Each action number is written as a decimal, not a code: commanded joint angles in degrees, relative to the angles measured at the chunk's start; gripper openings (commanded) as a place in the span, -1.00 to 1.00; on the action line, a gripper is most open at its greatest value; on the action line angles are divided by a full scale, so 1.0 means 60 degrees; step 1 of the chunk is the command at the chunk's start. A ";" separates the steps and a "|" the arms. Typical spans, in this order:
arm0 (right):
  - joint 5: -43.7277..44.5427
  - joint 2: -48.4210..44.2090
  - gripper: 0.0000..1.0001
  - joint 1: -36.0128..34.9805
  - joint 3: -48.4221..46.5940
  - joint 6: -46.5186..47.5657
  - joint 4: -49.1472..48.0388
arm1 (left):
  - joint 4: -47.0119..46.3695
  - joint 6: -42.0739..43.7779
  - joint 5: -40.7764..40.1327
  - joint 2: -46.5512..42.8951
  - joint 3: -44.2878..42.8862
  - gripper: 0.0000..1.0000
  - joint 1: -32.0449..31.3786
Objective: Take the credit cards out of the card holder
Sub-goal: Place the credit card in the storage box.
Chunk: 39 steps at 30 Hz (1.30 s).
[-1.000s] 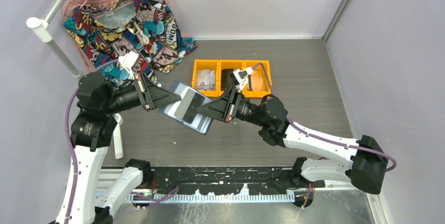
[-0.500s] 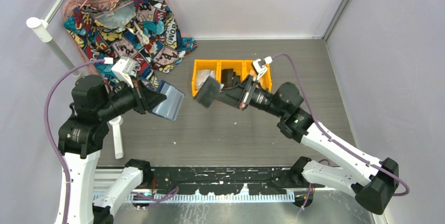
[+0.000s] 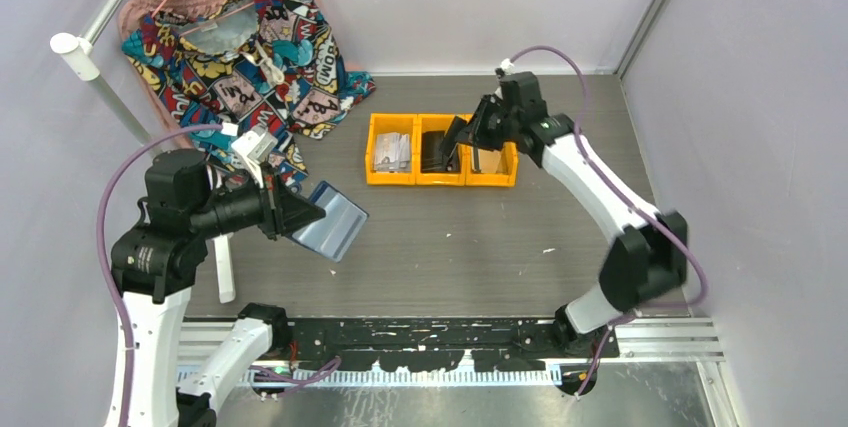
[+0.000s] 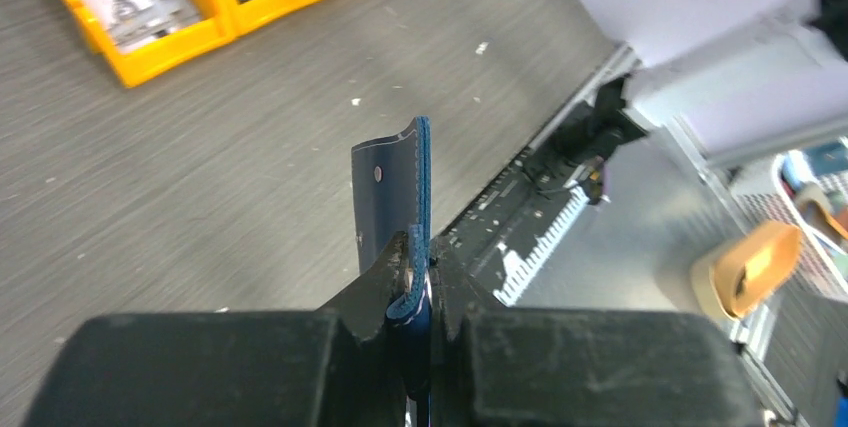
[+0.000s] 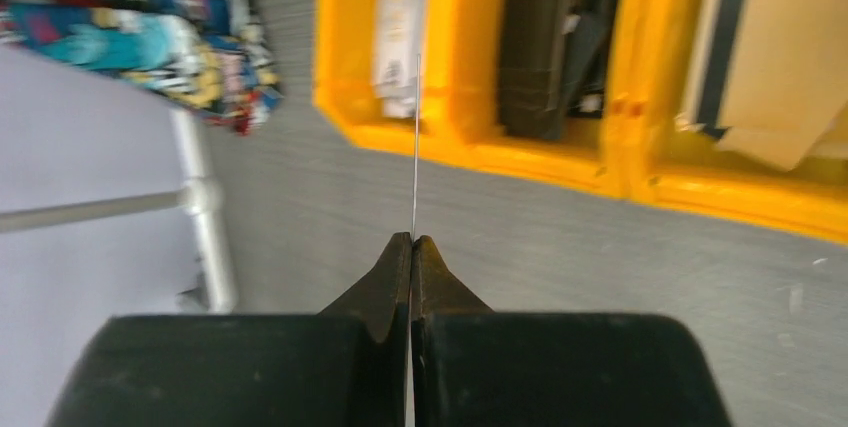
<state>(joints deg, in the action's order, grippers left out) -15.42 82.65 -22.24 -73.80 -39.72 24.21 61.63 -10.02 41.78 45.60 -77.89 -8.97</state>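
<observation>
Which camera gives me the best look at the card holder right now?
Top external: the card holder shows its broad pale-blue face, pinched by the left gripper. Left wrist sees it nearly edge-on; right wrist doesn't show it.

I count one card holder point(image 3: 335, 224) in my left pincer point(image 3: 300, 217), one credit card point(image 5: 416, 147) in my right pincer point(image 5: 411, 247), and three yellow bins point(image 3: 443, 181) just beyond it.

Only the comic-print cloth point(image 3: 262, 42) bears lettering, some of it large enough to read.
</observation>
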 commanded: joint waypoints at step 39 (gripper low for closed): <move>-0.2709 -0.0520 0.80 -0.1980 0.0454 -0.0318 -0.4643 | -0.1897 -0.2493 0.3902 -0.0612 -0.0409 -1.00 0.0038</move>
<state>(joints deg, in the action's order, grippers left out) -20.29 90.85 -29.26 -82.04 -32.56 18.33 57.12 -19.70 62.15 42.85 -78.83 -8.97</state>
